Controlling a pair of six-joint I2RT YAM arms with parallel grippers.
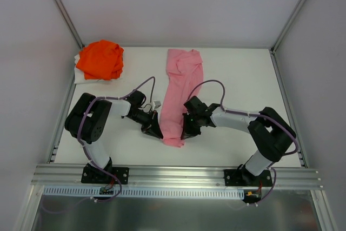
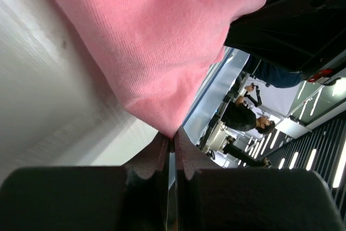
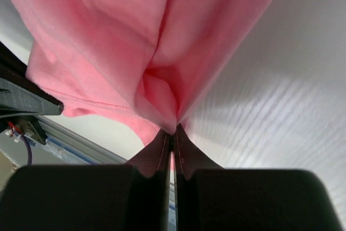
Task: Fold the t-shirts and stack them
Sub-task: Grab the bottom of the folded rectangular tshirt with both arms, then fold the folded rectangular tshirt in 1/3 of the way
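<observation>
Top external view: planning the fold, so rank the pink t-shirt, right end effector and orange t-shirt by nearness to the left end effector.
1. pink t-shirt: its near end is pinched by the left end effector.
2. right end effector: across that near end, to the right.
3. orange t-shirt: far-left corner.

The pink t-shirt point(image 1: 181, 93) is plain light pink, unprinted. Left of it and farther back, the orange t-shirt point(image 1: 100, 59) is plain bright orange, over a scrap of white cloth point(image 1: 79, 75). The table point(image 1: 243, 79) beneath is white. Flanking the pink t-shirt's near end, the left gripper point(image 1: 157, 132) and right gripper point(image 1: 185, 132) are black, with purple cables point(image 1: 208, 81).
</observation>
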